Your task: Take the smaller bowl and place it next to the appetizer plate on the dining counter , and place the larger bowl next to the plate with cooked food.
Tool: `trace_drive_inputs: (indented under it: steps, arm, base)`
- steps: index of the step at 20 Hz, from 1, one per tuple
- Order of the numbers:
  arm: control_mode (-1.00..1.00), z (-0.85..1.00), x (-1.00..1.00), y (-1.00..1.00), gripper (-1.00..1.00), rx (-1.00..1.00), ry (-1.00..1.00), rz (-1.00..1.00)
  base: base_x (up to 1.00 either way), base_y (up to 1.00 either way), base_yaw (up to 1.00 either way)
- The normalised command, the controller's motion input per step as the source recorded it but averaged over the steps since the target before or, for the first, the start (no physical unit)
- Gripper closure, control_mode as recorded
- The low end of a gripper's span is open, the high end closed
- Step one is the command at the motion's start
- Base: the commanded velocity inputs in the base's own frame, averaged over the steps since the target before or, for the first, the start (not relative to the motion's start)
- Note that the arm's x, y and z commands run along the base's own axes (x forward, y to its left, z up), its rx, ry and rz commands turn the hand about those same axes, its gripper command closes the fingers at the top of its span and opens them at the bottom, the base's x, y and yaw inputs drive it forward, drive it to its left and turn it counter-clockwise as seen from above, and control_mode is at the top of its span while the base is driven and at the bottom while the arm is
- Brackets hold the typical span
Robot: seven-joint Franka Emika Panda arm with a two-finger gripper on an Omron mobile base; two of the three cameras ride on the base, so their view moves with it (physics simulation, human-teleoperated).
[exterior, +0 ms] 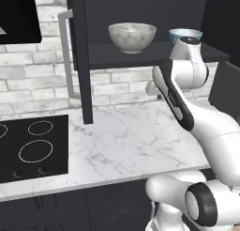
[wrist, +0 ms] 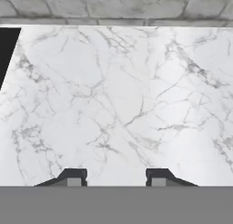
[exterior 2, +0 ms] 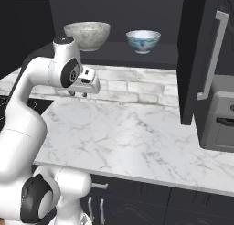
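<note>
The smaller bowl (exterior 2: 143,40), pale blue with a white inside, stands on the dark shelf of an open wall cabinet; in the left base view the smaller bowl (exterior: 185,34) is partly behind my arm. Left of it on the same shelf sits the larger bowl (exterior: 132,36), grey-white marbled; in the right base view my arm's joint partly hides the larger bowl (exterior 2: 87,35). My gripper (exterior 2: 78,94) hangs below the shelf, pointing down at the marble counter (wrist: 118,95). The gripper (wrist: 116,177) is open, with nothing between its fingers. The appetizer plate, the plate with cooked food and the dining counter are out of view.
Both dark cabinet doors stand open: the left cabinet door (exterior: 78,56) and the right cabinet door (exterior 2: 201,55), each with a grey handle. A black cooktop (exterior: 33,145) lies at the counter's left. A grey appliance (exterior 2: 219,123) sits at the right. A brick wall (exterior: 42,84) backs the counter.
</note>
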Motion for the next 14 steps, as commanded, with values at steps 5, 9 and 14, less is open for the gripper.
trace_drive_inputs:
  steps: [5,9,14]
  arm:
    - [-1.00,0.00,-0.57,-0.02,-1.00,0.01,-0.07,-0.01]
    - [-1.00,0.05,-0.50,0.00,-1.00,0.06,-0.08,-0.25]
    - [-1.00,0.29,-0.13,-0.01,-1.00,0.09,-0.05,-0.52]
  base:
    - [0.00,0.00,0.00]
    - [0.00,0.00,0.00]
    - [0.00,0.00,0.00]
